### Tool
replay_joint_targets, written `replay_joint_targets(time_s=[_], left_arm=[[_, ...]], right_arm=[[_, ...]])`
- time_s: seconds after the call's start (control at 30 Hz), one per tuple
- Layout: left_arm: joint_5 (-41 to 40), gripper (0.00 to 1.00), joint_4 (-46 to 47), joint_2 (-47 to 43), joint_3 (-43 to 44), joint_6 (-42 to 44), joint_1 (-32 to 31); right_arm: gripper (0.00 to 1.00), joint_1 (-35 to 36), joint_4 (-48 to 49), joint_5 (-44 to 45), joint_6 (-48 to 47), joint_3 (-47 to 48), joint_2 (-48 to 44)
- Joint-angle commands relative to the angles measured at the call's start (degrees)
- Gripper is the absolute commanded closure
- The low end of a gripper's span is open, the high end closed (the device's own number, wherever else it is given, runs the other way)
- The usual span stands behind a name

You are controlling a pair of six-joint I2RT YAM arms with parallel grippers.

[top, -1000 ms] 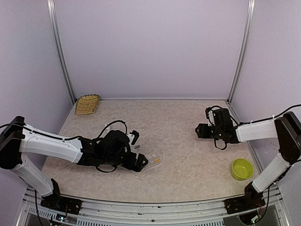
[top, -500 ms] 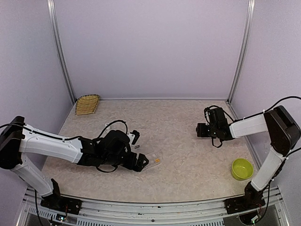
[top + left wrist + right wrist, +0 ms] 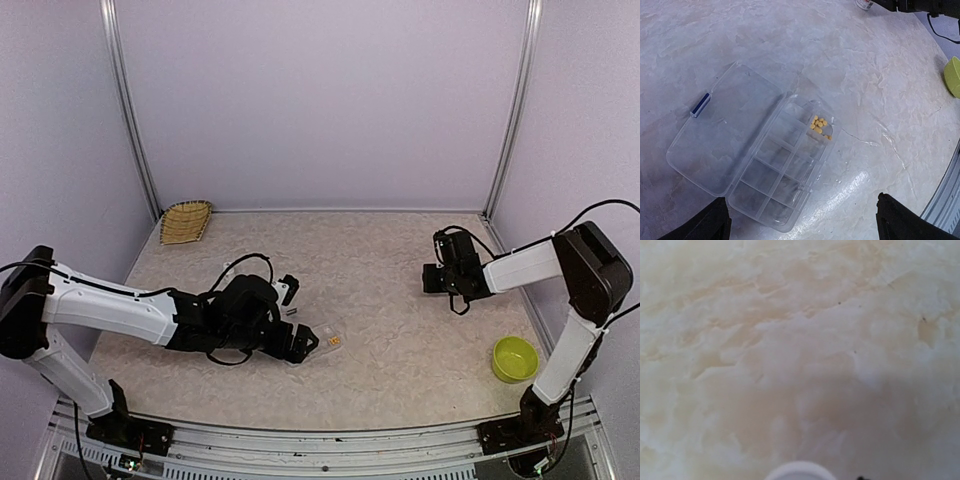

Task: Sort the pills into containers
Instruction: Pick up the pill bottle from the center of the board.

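The left pincer [image 3: 302, 344] hangs low over the near part of the tabletop [image 3: 400, 330] with its fingers [image 3: 705, 225] spread wide and nothing between them. Just beyond it lies the one clear organizer [image 3: 782, 172], open. In the left wrist view its long axis runs from the bottom edge up and a little to the right. The lid [image 3: 722, 142], which carries a blue latch [image 3: 700, 104], is folded flat on the tabletop along the left long side. The cells run in two rows down the length, but their number is hard to tell through the clear plastic. About eight orange-yellow pills [image 3: 819, 125] sit bunched in one cell at the far right end.

To the right, near the front edge, stands one yellow-green bowl [image 3: 515, 359]. Farther back on the right is the right pincer [image 3: 432, 278], pointing left. Whether it is wide or narrow cannot be told. One white bottle [image 3: 865, 4] stands between its fingers, and the red mark on its label is too small to read. One woven basket [image 3: 187, 221] lies in the far left corner.
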Motion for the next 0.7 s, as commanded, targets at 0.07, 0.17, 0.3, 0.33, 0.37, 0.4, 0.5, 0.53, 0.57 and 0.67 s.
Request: replay_joint_targets(time_s=[0.07, 0.17, 0.3, 0.33, 0.37, 0.4, 0.5, 0.53, 0.57, 0.67], left_arm=[[0.1, 0.01, 0.9, 1.2, 1.6, 0.3, -0.5], [0.1, 0.01, 0.9, 1.5, 1.8, 0.4, -0.5], [0.3, 0.01, 1.1, 1.7, 2.0, 0.4, -0.5], [0.3, 0.01, 1.1, 1.8, 2.1, 0.5, -0.5], [0.3, 0.01, 1.0, 1.8, 2.2, 0.5, -0.4], [0.3, 0.01, 1.0, 1.8, 2.3, 0.6, -0.5], [0.3, 0.01, 0.9, 1.7, 2.5, 0.7, -0.5], [0.2, 0.01, 0.9, 1.7, 2.5, 0.7, -0.5], [0.2, 0.01, 0.9, 1.6, 2.5, 0.7, -0.5], [0.0, 0.01, 0.8, 1.5, 2.5, 0.8, -0.5]], right_arm=[[0.59, -0.7, 1.9, 1.0, -1.2, 2.1, 2.0], [0.65, -0.6, 2.3, 0.3, -1.5, 1.8, 1.7], [0.75, -0.6, 3.2, -1.5, -1.8, 0.5, 0.2], [0.77, -0.6, 3.2, -2.1, -2.1, 0.3, -0.3], [0.78, -0.6, 3.0, -2.8, -2.2, -0.1, -0.9], [0.78, -0.4, 2.6, -3.5, -2.2, -0.2, -1.6], [0.79, 0.6, 1.6, -5.4, -2.7, -1.2, -4.3], [0.79, 1.2, 1.4, -5.7, -2.9, -1.8, -5.5], [0.78, 2.1, 1.3, -5.9, -3.3, -2.4, -6.6], [0.78, 4.9, 0.8, -6.6, -4.0, -4.8, -10.5]])
